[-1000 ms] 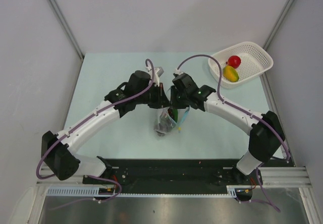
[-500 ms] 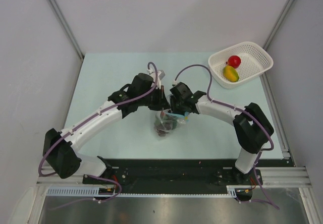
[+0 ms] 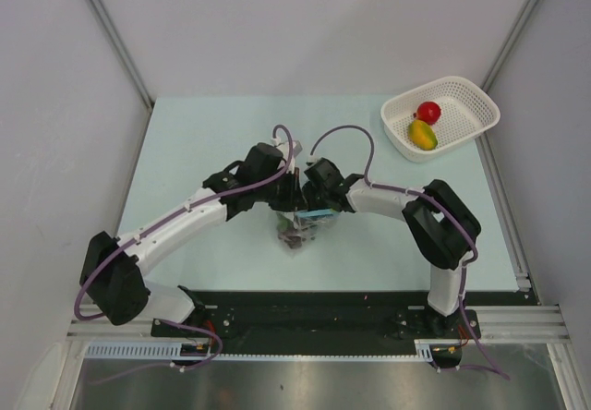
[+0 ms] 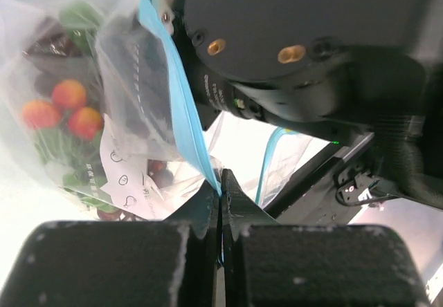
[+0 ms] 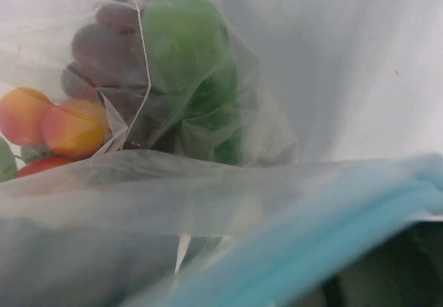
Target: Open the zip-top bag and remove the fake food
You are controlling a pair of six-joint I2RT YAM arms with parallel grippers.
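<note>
The zip-top bag [image 3: 297, 228] hangs between both grippers at mid-table, its bottom low over the table. My left gripper [image 3: 290, 201] is shut on one light blue zip strip [image 4: 176, 92], pinched between the fingertips in the left wrist view [image 4: 221, 182]. The other strip [image 4: 266, 165] runs apart from it toward my right gripper [image 3: 314, 205], so the mouth is parted. The bag covers the right wrist view [image 5: 228, 203] and hides the fingers. Inside are dark purple grapes [image 5: 104, 51], a green piece [image 5: 183, 37] and small orange-red fruits [image 4: 66, 106]. The white label [image 4: 131, 172] faces the left wrist camera.
A white mesh basket [image 3: 466, 91] stands at the far right corner, holding a red apple [image 3: 428, 112] and a yellow-orange mango [image 3: 422, 134]. White walls close in the pale green table [image 3: 194, 142] on three sides. The right arm's elbow [image 3: 443, 225] is folded in close.
Both grippers have come down and toward the near edge with the bag. The right arm's elbow has folded leftward. The bag now hangs lower and more bunched.
</note>
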